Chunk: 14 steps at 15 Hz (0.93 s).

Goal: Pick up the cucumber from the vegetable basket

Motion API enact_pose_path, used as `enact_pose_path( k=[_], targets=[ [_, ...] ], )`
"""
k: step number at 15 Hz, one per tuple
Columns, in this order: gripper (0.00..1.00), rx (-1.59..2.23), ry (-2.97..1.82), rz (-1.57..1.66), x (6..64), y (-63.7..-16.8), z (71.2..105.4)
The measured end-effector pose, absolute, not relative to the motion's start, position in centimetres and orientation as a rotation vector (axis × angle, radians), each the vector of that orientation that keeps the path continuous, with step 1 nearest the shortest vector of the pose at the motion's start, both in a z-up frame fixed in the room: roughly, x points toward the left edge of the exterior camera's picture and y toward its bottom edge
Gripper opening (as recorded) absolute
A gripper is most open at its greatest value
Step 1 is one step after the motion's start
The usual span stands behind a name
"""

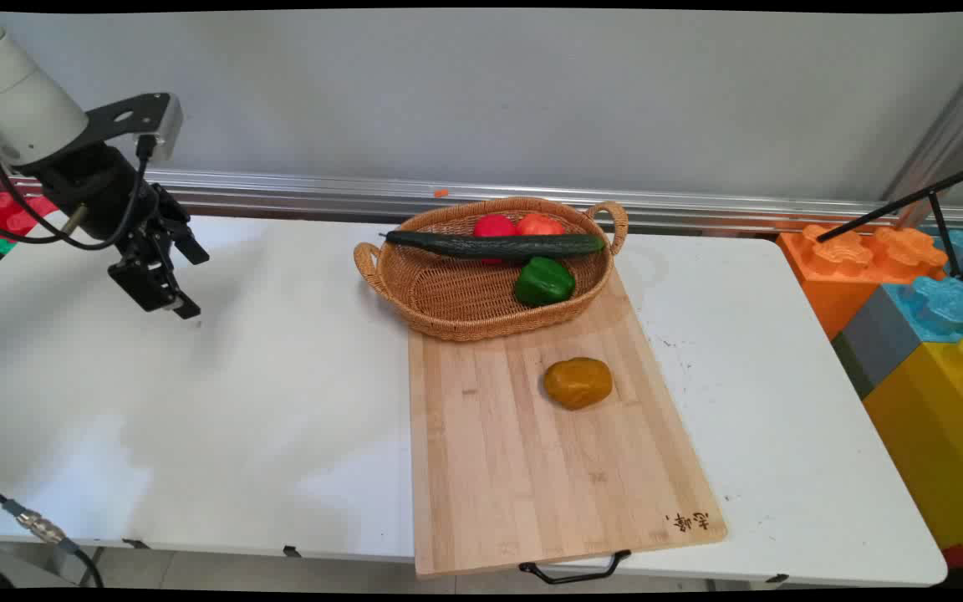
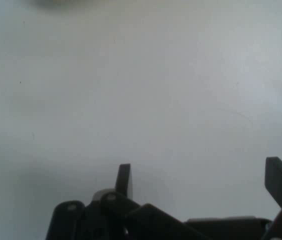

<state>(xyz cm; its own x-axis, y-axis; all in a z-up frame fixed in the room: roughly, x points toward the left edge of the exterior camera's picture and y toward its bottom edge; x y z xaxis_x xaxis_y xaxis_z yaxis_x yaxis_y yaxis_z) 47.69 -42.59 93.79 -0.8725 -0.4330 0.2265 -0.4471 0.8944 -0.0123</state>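
Main view: your gripper [image 1: 174, 280] hangs over the bare left part of the white table [image 1: 197, 401], fingers spread and holding nothing. Well to its right, a wicker basket [image 1: 448, 293] holds a cucumber [image 1: 494, 244], two red tomatoes [image 1: 494, 226] and a green pepper [image 1: 544, 281]. The basket rests on the far end of a wooden cutting board [image 1: 515, 468], where a yellow pepper [image 1: 578, 383] lies.

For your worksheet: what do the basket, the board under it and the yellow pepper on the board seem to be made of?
Basket: woven wicker or rattan, matte tan; the weave and looped handles show.
Board: pale wood, likely bamboo, smooth; glued strips and grain visible, with a dark handle at its near end.
Yellow pepper: glossy, even colour; possibly a plastic replica, but cannot be sure.
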Motion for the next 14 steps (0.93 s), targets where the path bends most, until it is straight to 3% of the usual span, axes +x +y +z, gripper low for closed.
enact_pose_path(
  k=[6,14],
  targets=[
    [1.00,0.671,-2.712,0.178,43.3,-45.4,93.6],
    [1.00,0.495,-2.603,0.435,32.2,-52.4,94.3]
  ],
)
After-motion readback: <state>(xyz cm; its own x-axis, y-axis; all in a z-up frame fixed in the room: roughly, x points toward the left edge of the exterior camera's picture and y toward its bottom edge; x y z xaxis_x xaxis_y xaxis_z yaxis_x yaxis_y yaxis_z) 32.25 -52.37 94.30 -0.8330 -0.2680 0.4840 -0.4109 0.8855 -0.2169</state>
